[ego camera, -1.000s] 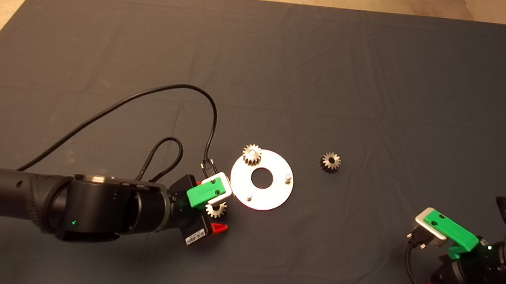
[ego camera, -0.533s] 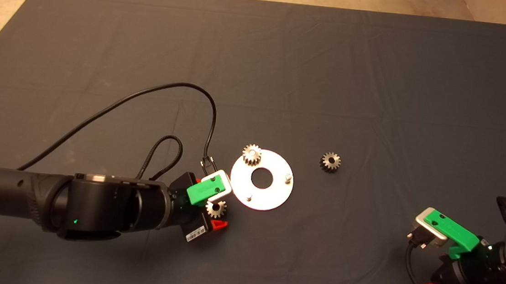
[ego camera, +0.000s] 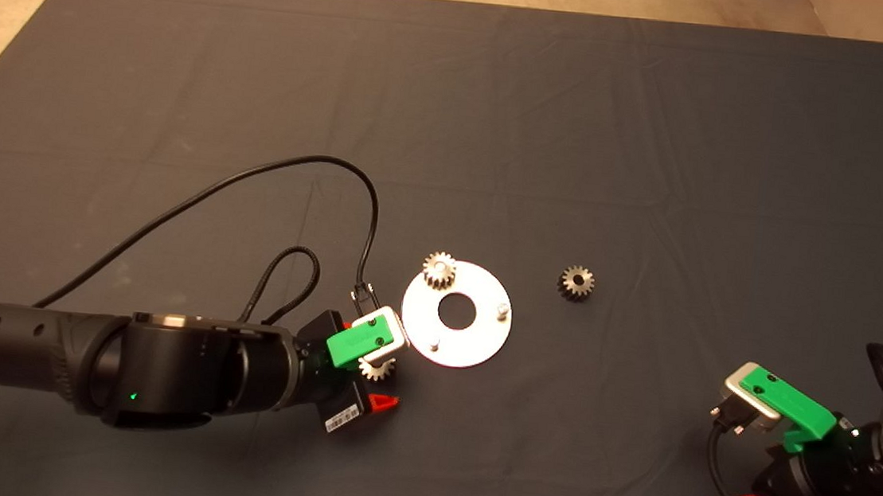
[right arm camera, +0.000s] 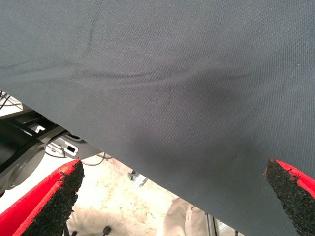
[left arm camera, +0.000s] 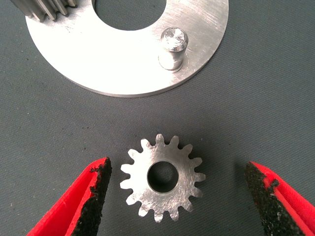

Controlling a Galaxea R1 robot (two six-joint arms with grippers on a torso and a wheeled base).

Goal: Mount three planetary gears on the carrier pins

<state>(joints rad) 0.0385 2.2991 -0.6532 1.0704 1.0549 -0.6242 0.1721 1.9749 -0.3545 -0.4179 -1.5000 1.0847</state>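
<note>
lowered since 1 second ago, left gripper (left arm camera: pixel 174 196) straddles 1 gear (left arm camera: pixel 162 177) beside the plate (left arm camera: pixel 123 64), fingers spread; small, stiff, slick steel, best pinched across its teeth.

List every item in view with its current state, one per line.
Gear by the left hand: flat on mat, not gripped.
Gear on plate: seated on a pin.
Dark gear: loose on mat.
Plate: two pins bare.
Left hand: open, straddling gear.
Right hand: open, parked.
</note>
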